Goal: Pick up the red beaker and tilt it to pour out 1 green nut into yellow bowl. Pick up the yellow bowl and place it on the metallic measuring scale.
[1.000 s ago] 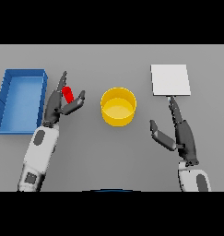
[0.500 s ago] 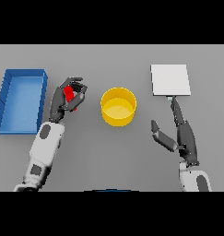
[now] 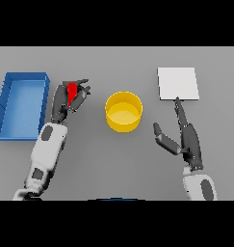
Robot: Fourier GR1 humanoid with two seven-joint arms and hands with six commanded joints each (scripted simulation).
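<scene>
Grey table (image 3: 113, 169) fills the head view, the only view supplied.

Head view, step in hand: the left hand (image 3: 65, 99) has its fingers curled round the red beaker (image 3: 72, 93), gripping it toward the table's left side, just right of the blue bin (image 3: 5, 103) that lies along the left edge. The beaker sits well apart from the yellow bowl (image 3: 123, 112), which stands near the table's centre. Whether the beaker rests on the table or is already raised cannot be told. To perform the pour correctly, carry the beaker rightward until its mouth is above the bowl's opening, then tilt gradually so that only one nut leaves. Keep the grip firm during rotation. A fast tilt probably releases more than one nut.

Right hand (image 3: 186, 137) is at the table's right side with straight, relaxed fingers, holding nothing, pointing toward the metallic measuring scale (image 3: 178, 83) at the far right.

Head view, appearance of the task item: the beaker shows as a narrow red body, mostly covered by dark fingers. Its contents are not visible. The bowl is a round yellow vessel with an open, apparently empty interior.
</scene>
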